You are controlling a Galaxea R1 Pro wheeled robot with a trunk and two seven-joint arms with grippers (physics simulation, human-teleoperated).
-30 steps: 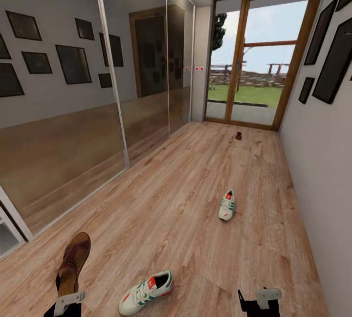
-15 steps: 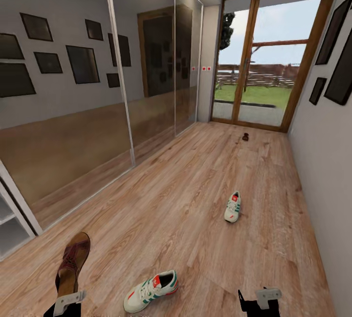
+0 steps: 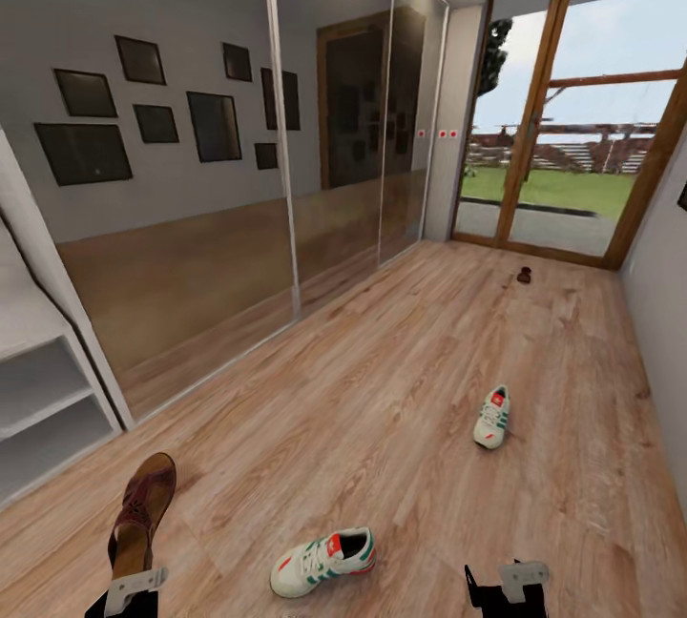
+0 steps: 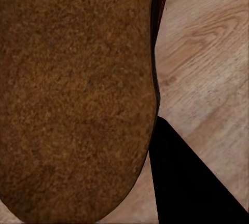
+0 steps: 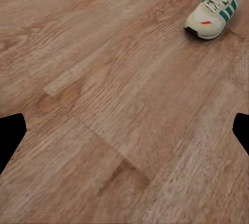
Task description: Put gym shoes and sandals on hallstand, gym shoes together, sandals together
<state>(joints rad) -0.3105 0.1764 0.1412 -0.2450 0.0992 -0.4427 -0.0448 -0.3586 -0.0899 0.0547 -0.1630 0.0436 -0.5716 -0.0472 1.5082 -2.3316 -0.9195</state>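
Note:
My left gripper (image 3: 134, 568) is shut on a brown sandal (image 3: 143, 507) with maroon straps, which sticks up and forward from it; its tan sole (image 4: 72, 94) faces the left wrist camera. One white gym shoe (image 3: 322, 561) with green stripes lies on the corridor floor (image 3: 382, 389) just ahead. The second gym shoe lies further along, also seen as the gym shoe (image 5: 215, 7) in the right wrist view. The other sandal (image 3: 524, 275) is a small dark shape near the glass door. The hallstand (image 3: 43, 389) shows its two low open shelves at the left edge. My right gripper (image 5: 124, 130) hangs open over bare planks.
Mirrored sliding wardrobe doors (image 3: 239, 198) run along the left wall. A wood-framed glass door (image 3: 563, 141) closes the far end of the corridor. A wall hung with dark picture frames bounds the right side.
The whole picture has slid rightward, so the camera has turned left and the hallstand's shelves have come into view. Both arms and the held sandal keep their place in the picture.

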